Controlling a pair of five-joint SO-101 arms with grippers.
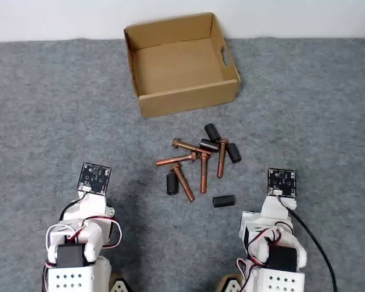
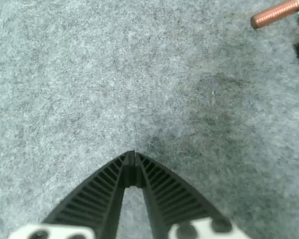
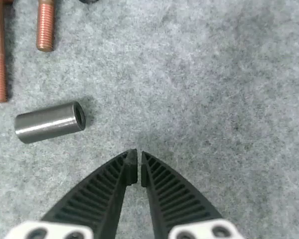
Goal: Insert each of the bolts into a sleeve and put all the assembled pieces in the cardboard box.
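While the right pincer (image 3: 138,155) sits shut, a sleeve (image 3: 50,121) lies just beside it. The left pincer (image 2: 134,157), shut, is well apart from a bolt (image 2: 279,12).

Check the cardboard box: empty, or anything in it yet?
Empty: the high view shows bare floor inside the cardboard box; the bolts and sleeves lie loose on the grey mat in front.

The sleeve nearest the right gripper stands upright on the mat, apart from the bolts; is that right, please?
Not quite: the sleeve lies on its side, as the right wrist view shows; it is nearest the right gripper and apart from the bolts.
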